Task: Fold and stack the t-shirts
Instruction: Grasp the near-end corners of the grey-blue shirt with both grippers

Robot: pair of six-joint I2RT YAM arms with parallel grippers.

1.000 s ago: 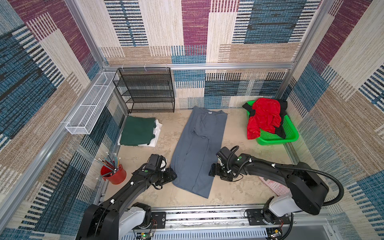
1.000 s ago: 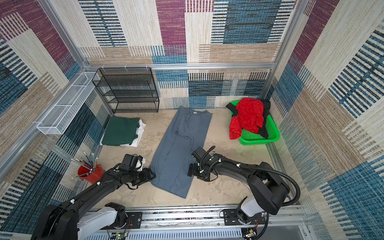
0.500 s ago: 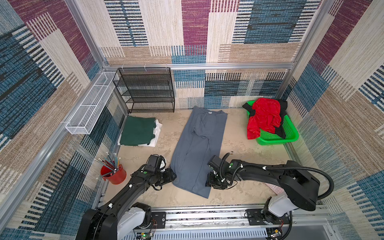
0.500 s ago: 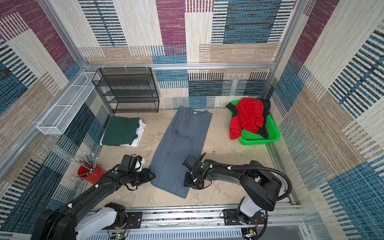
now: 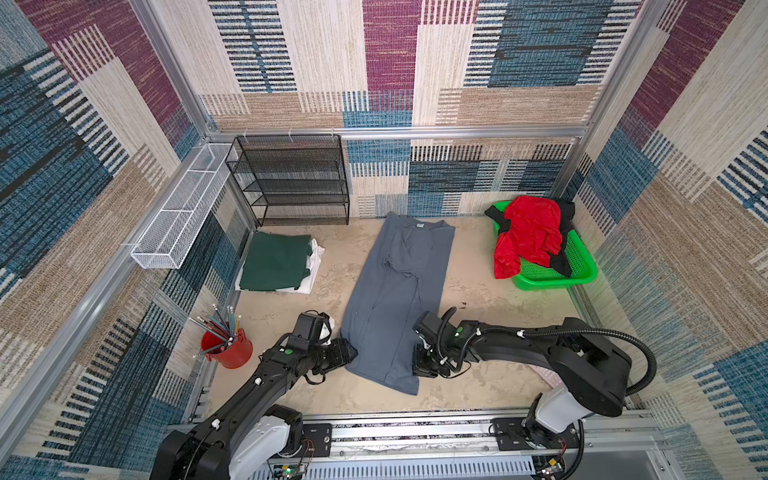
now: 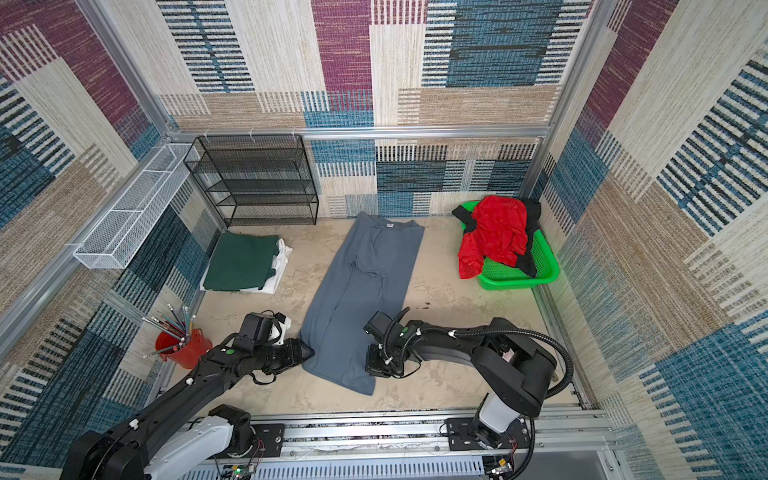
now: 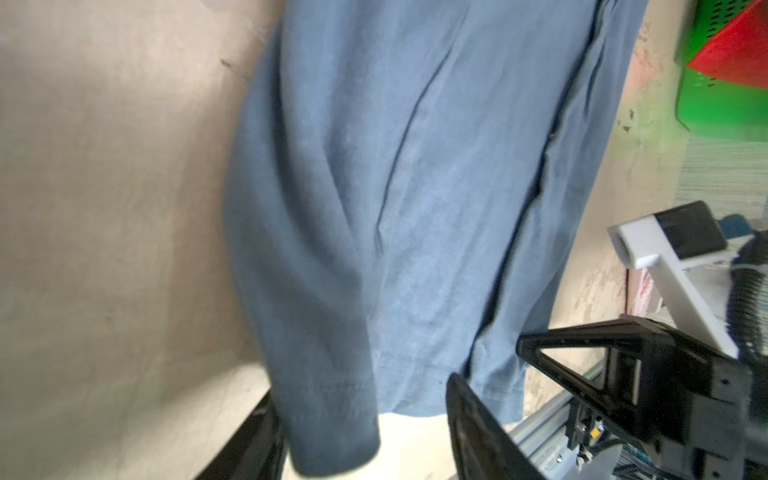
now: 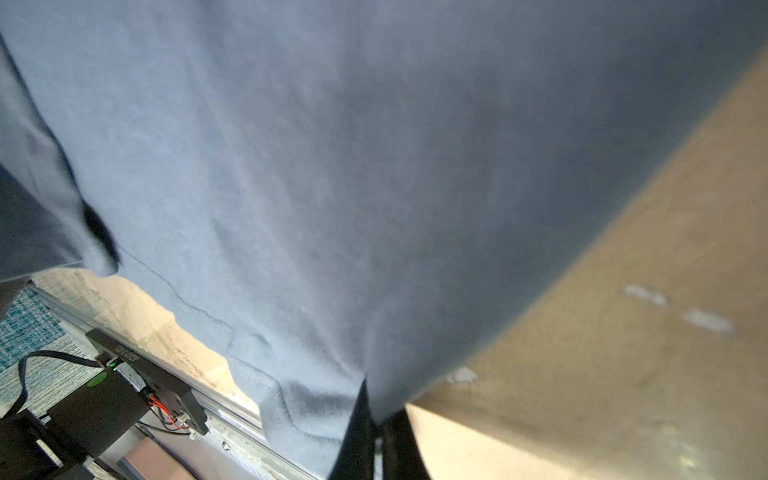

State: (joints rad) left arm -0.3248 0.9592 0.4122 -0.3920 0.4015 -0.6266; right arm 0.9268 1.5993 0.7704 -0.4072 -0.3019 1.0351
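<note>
1. Slate-grey t-shirt (image 5: 395, 299) (image 6: 361, 291): lies flat on the sandy tabletop (image 5: 478, 282), in the middle in both top views. It is folded lengthwise into a narrow strip, with the collar toward the back wall and the hem toward the front rail.
2. Right tool (image 5: 417, 370) (image 6: 372, 365): low at the right edge of the grey shirt, near the hem. It is clenched on that edge. In the right wrist view a pinch of grey cloth (image 8: 332, 166) sits between the closed black fingers (image 8: 376, 419).
3. Left tool (image 5: 351, 353) (image 6: 307, 353): at the left edge of the same shirt, near the hem. Its jaws are parted and released. In the left wrist view the hem corner (image 7: 415, 187) lies between them (image 7: 361, 390), unclamped.
4. Dark green t-shirt (image 5: 274, 262) (image 6: 241, 262): folded and stacked on a folded white t-shirt (image 5: 313, 266) (image 6: 282, 262) on the left of the tabletop, in front of a black wire rack (image 5: 291, 178).
5. Bright red t-shirt (image 5: 528, 232) (image 6: 494, 232): crumpled, heaped over a black t-shirt (image 5: 565, 212) (image 6: 532, 208) in the green mesh basket (image 5: 577, 266) (image 6: 540, 262) at the back right. One red part hangs over the rim.
6. Red cup of pencils (image 5: 228, 349): front left, beside the left arm.
</note>
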